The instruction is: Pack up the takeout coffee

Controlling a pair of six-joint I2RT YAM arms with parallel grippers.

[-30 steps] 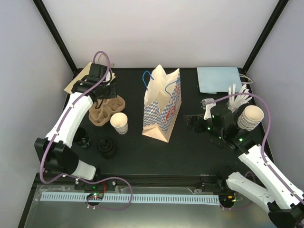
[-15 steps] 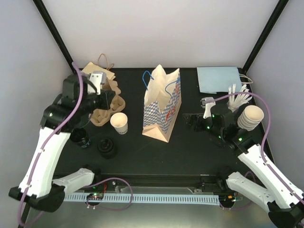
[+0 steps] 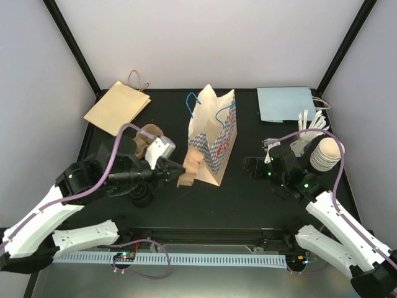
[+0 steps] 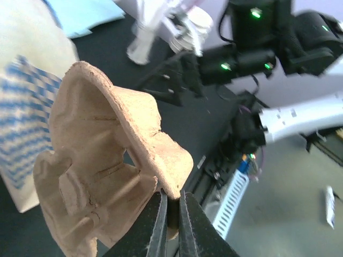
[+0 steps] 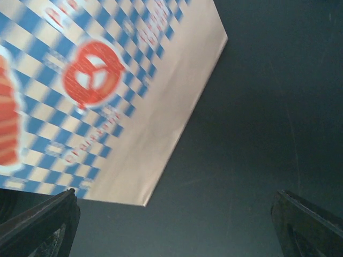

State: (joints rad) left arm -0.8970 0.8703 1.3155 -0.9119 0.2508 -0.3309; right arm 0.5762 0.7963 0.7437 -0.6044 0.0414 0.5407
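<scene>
My left gripper (image 3: 178,174) is shut on the rim of a brown pulp cup carrier (image 3: 191,164), holding it in the air by the near left corner of the upright blue-checked paper bag (image 3: 213,133). In the left wrist view the carrier (image 4: 102,155) hangs tilted, its edge pinched between the two fingers of the left gripper (image 4: 170,199). More brown pulp carrier (image 3: 149,135) lies behind my left wrist. My right gripper (image 3: 253,166) stands open just right of the bag, and in its wrist view only the bag (image 5: 96,91) shows beyond the gripper (image 5: 174,214). The takeout coffee cup is hidden under my left arm.
A stack of paper cups (image 3: 325,154) and white stirrers (image 3: 312,123) stand at the right. A flat blue bag (image 3: 285,102) lies at the back right, a flat brown bag (image 3: 116,107) at the back left. Black lids (image 3: 141,196) sit under my left arm.
My left arm lifted the carrier from the back left and swung it forward and right to the bag's near corner. The right arm shifted slightly.
</scene>
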